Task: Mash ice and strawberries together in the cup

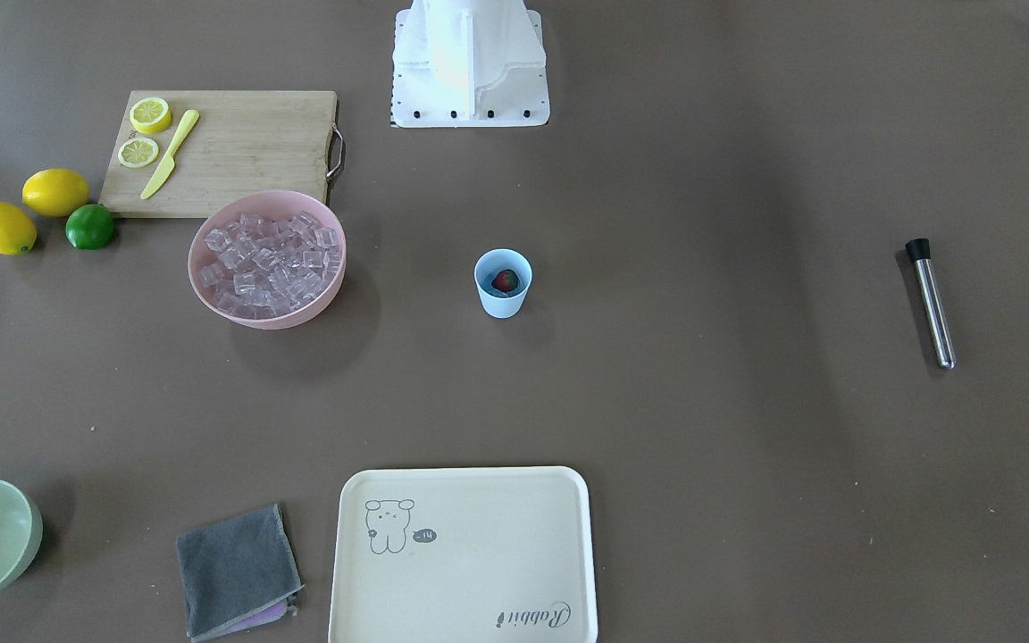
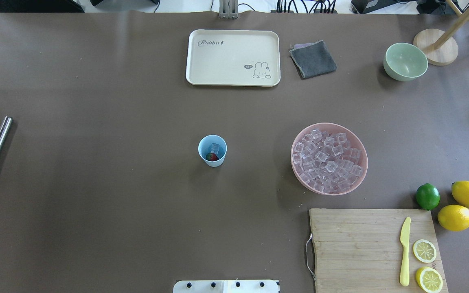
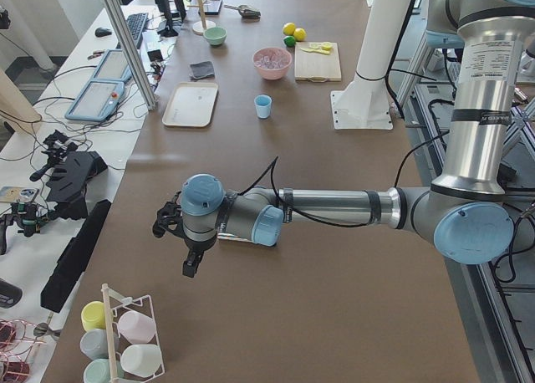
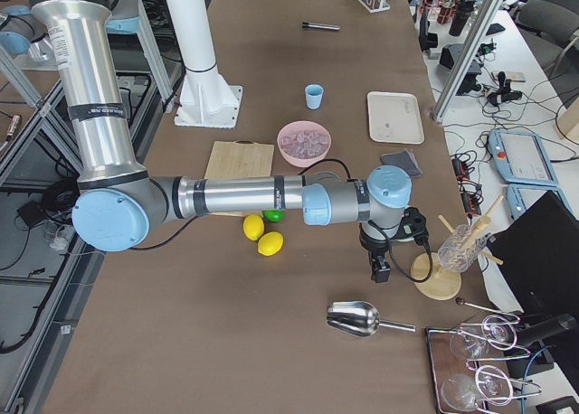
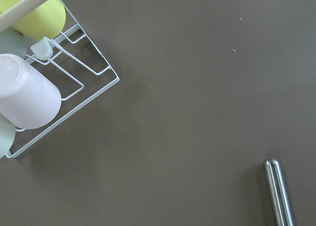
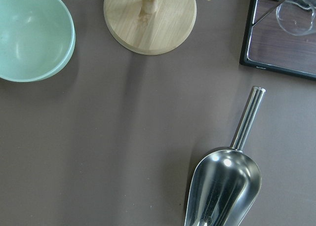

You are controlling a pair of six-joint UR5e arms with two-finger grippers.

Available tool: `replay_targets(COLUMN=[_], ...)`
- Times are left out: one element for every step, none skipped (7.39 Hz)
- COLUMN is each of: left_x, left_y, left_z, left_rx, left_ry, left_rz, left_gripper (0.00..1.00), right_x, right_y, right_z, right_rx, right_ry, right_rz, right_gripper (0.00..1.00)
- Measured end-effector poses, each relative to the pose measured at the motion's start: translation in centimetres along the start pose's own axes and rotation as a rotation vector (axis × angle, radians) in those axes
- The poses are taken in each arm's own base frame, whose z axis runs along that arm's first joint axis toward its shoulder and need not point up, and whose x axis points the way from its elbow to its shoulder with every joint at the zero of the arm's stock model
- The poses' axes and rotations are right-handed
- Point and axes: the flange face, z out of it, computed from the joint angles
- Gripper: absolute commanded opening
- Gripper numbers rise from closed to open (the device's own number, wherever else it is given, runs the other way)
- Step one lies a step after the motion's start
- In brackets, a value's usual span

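Fingers on both arms appear only in the two side views, too small and ill-angled to judge, so I cannot tell whether the left gripper (image 3: 177, 242) or the right gripper (image 4: 384, 262) is spread or closed; neither wrist camera shows its own fingertips, and nothing visible hangs from either one. Both arms hang over opposite ends of the table (image 1: 711, 429), well apart from the cup (image 1: 503, 304), which stands upright near the table's middle, in front of the robot's base. Inside it sit the strawberry (image 1: 505, 280), which looks whole, and at least one cube of ice (image 2: 215, 148) beside the berry. Filling the cup therefore seems done, or nearly so, while a large heap of cubes stays in the pink bowl (image 1: 255, 320) on the robot's right, near the cup. Mashing itself appears not yet started: the steel rod (image 1: 932, 304) with a black tip, probably the masher, lies flat on the robot's left side, far from the cup, and its end shows at the lower right of the left wrist view. What is left, I judge, is to pick up that rod, bring it over the cup and press down into the contents. A metal scoop (image 6: 222, 186) lies under the right wrist camera.
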Motion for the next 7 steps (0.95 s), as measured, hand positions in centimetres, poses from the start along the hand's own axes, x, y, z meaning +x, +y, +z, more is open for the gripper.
replay_targets(left_x=[0.0,-0.1,-0.2,-0.2,-0.2,-0.2,-0.2], left_y=[0.1,0.4,0.6,0.7,0.9,1.1,0.9], left_z=[0.0,0.1,0.1,0.2,0.2,0.3,0.3], left_rx=[-0.001,-0.002,-0.003,-0.002,0.003,0.008,0.013], left_ry=[0.0,0.001,0.004,0.005,0.004,0.002,0.0], left_rz=[-0.001,-0.002,0.0,0.002,0.005,0.008,0.005], left_gripper=[0.98,0.98,0.98,0.98,0.98,0.98,0.98], right_x=[-0.3,-0.8,-1.3,-2.3,-4.0,-6.9,-11.3], right_y=[-0.1,-0.3,-0.6,-1.3,-2.3,-3.1,-3.8], right_z=[-0.3,-0.5,-0.8,-1.2,-1.0,-0.4,-0.5], right_rx=[0.006,0.013,0.023,0.038,0.038,0.034,0.047], right_ry=[-0.009,-0.021,-0.026,-0.024,-0.015,-0.002,0.0], right_rz=[-0.004,-0.011,-0.026,-0.046,-0.062,-0.065,-0.054], right_gripper=[0.99,0.99,0.99,0.98,0.98,0.99,0.99])
